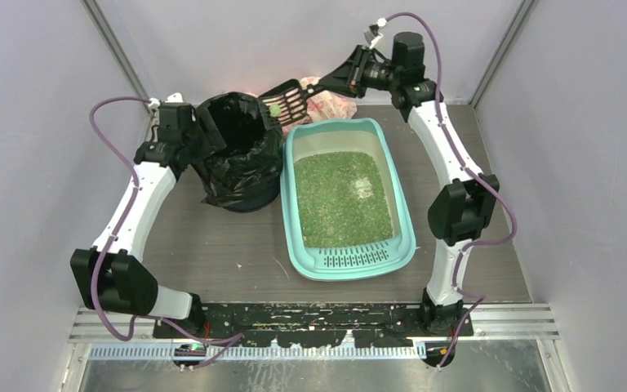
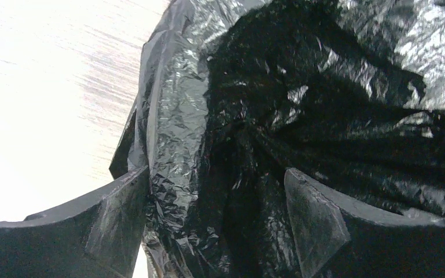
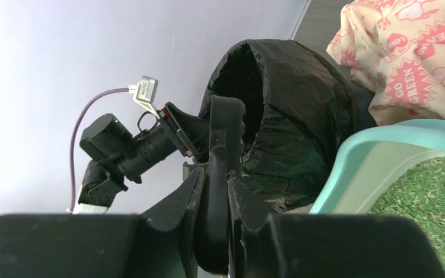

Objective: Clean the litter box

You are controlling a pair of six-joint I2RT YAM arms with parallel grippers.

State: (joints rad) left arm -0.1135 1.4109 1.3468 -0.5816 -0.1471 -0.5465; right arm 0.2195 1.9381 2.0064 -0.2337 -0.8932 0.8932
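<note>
The mint-teal litter box sits mid-table with green litter in it; its rim also shows in the right wrist view. My right gripper is shut on the handle of a black slotted scoop. The scoop hangs over the right rim of the round bin lined with a black bag, with a green clump on it. My left gripper is at the bin's left rim. Its jaws stand wide apart with crumpled black bag between them.
A pink-printed bag lies behind the litter box, under the right wrist. The bin stands close against the box's left side. Grey walls close in the table left, right and behind. A few litter grains lie on the table.
</note>
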